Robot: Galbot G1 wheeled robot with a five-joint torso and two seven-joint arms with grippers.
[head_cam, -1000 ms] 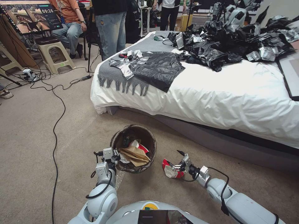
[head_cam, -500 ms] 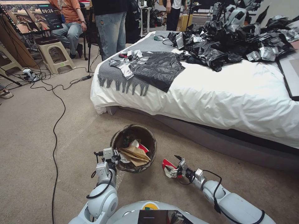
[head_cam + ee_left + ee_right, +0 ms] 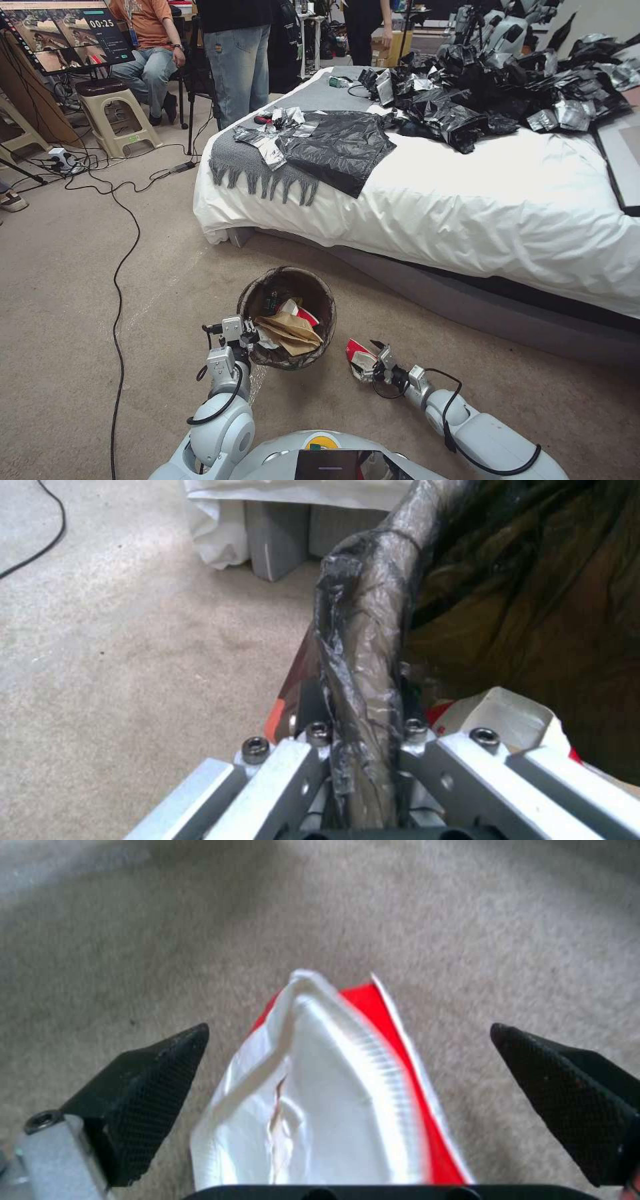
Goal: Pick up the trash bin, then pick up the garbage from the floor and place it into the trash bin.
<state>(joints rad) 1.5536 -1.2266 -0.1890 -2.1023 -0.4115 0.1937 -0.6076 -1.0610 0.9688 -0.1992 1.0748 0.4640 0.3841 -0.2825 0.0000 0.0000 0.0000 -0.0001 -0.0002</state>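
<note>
The trash bin [image 3: 257, 297], round with a dark brown liner over its rim, hangs just above the carpet in the head view. My left gripper [image 3: 245, 335] is shut on its left rim [image 3: 363, 645]; the left wrist view shows the fingers [image 3: 293, 760] clamping the liner-wrapped edge. Inside lie a brown paper bag [image 3: 291, 332] and a red-and-white packet [image 3: 298, 311]. To the right of the bin, a red-and-white packet of garbage [image 3: 357, 355] lies on the floor. My right gripper [image 3: 371, 361] is open around it, and the packet [image 3: 320, 1100] sits between the two black fingers [image 3: 153, 1090].
A bed [image 3: 467, 200] with white sheets runs along the right, piled with black and silver plastic sheets [image 3: 480, 93]. A black cable [image 3: 119, 280] snakes over the carpet on the left. Stools [image 3: 117, 113] and people stand at the back.
My right arm has lowered and slid left, bringing the open gripper over the red-and-white packet on the floor. The bin and the left gripper hold the same place.
</note>
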